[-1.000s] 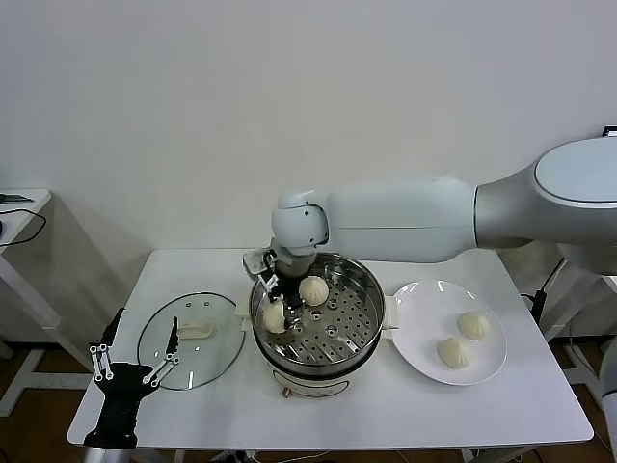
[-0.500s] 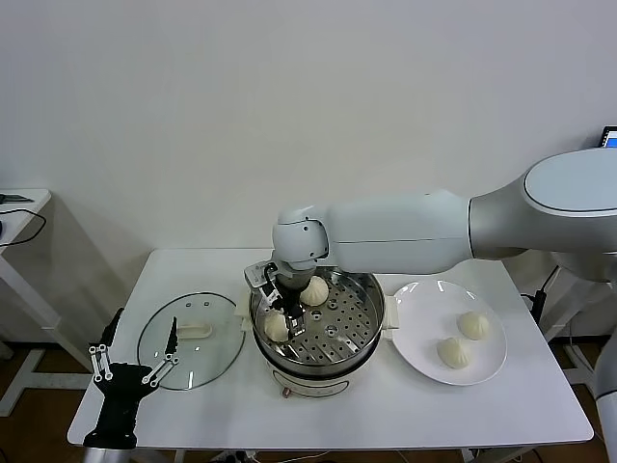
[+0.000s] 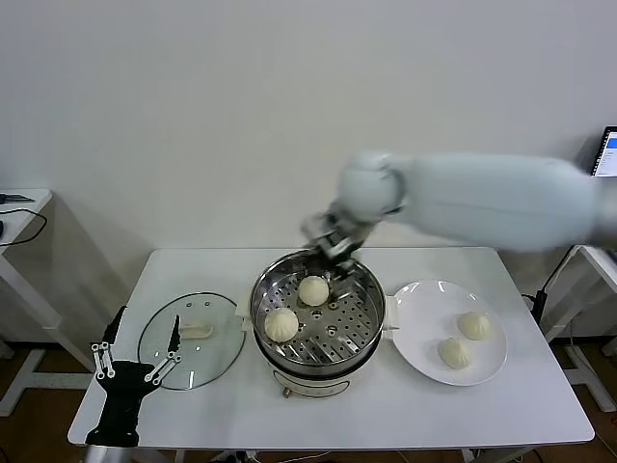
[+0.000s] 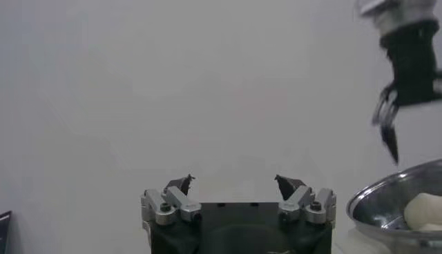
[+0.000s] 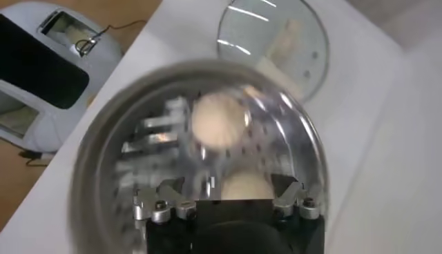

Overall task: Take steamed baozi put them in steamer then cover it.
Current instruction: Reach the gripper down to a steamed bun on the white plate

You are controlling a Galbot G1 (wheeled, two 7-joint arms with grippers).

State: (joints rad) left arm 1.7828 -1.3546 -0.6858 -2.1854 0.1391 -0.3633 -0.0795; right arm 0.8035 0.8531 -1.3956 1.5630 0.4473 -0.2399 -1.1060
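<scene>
White surface (image 3: pixel 521 395) against a plain pale wall; a second small table edge shows off to the robot's left.

Nearest: left gripper (image 3: pixel 135 359) parked at the front left corner of the surface, just beside the glass lid. Its fingers (image 4: pixel 181 185) stand wide apart with nothing between them, seen clearly in the left wrist view.

Glass lid (image 3: pixel 189 340) lies flat on the surface left of the steamer, cream handle up, not on the pot.

Steamer (image 3: pixel 362 328) sits mid-surface, uncovered, perforated tray visible. Two steamed baozi inside: one (image 3: pixel 281 324) on the tray's near-left part, the other (image 3: pixel 313 289) toward the far side, a small gap between them. The right wrist view looks down into the pot and shows both buns on the tray, with the lid beyond the rim.

White plate (image 3: pixel 416 355) sits just right of the steamer, carrying the other two baozi: one (image 3: pixel 454 352) nearer the front, one (image 3: pixel 474 325) behind it, close but apart.

Farthest: right gripper (image 3: pixel 333 249) is above the steamer's far rim, motion-blurred, the arm reaching in from the right. From the left wrist view its fingers (image 4: pixel 385 124) hang clear above the rim, tips wide apart, holding nothing.
</scene>
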